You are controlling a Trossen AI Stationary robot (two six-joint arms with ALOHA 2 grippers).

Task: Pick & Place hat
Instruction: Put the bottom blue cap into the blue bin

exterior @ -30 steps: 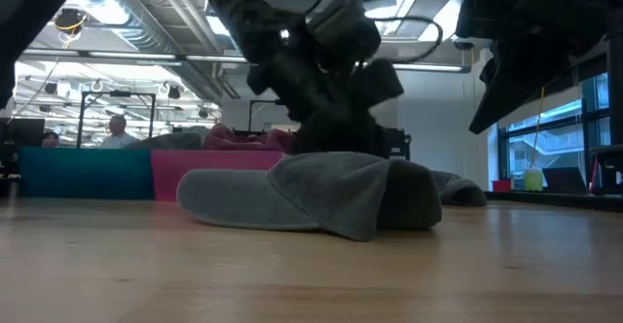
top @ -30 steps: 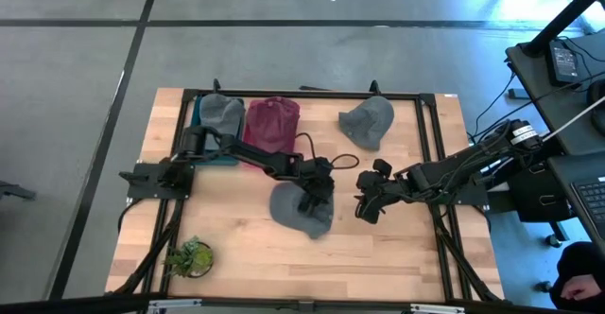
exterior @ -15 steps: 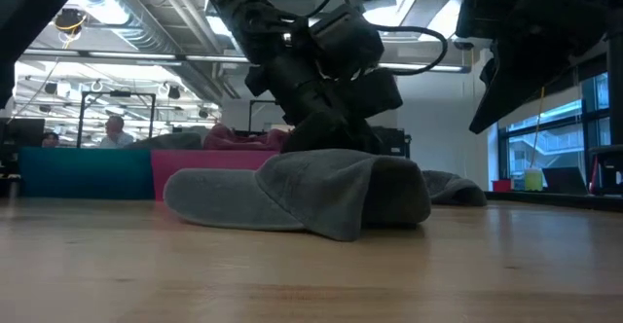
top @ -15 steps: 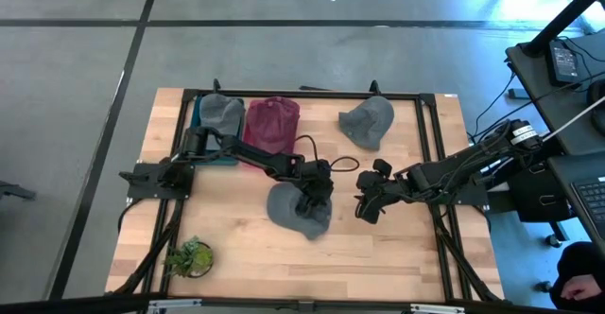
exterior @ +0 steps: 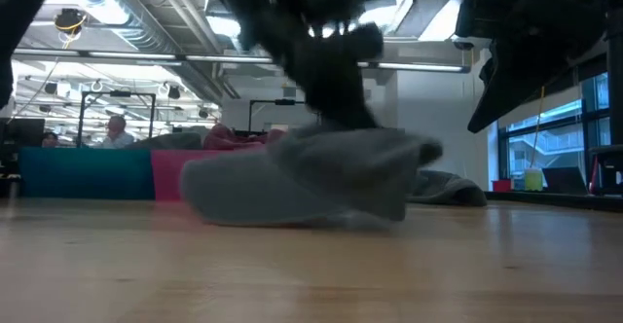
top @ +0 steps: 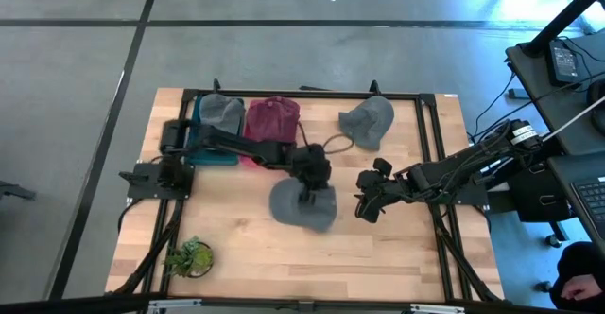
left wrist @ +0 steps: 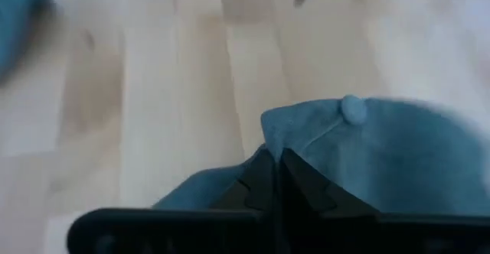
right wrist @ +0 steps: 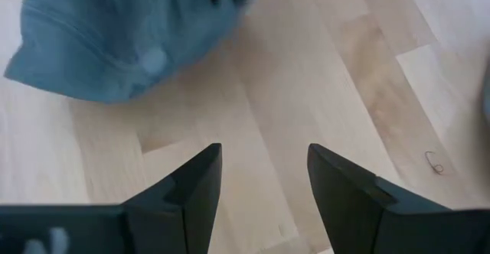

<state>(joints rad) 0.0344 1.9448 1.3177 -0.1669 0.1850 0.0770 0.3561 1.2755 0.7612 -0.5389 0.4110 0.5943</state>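
Near the middle of the worktop (top: 236, 248) lies the grey hat (top: 304, 206), its crown gathered up under the left hand (top: 308, 197), whose fingers are pressed together on a fold of the fabric (the left wrist view shows them closed to a thin seam with cloth bunched on both sides, the hat's top button just beyond). A second ago the hat lay flat and slack with its brim spread wide; now, in the low view, it is bunched and tilted, one edge rising off the wood, and the left hand has closed and risen a little, the arm still reaching in from the left side of the worktop. That suggests the grasp has taken and the lift is under way, so the picking half of the task looks nearly done and the carrying remains. Beside the hat, a short way off, the right hand (top: 367, 206) hovers with its fingers spread and nothing between them, unchanged from a moment ago. Farther back a grey hat (top: 221, 113) and a maroon hat (top: 272, 122) sit side by side, the grey on a teal tray (top: 196, 115) and the maroon on a pink one, another grey hat (top: 367, 122) lies toward the right rear, and a small green plant (top: 190, 256) stands at the front left corner.
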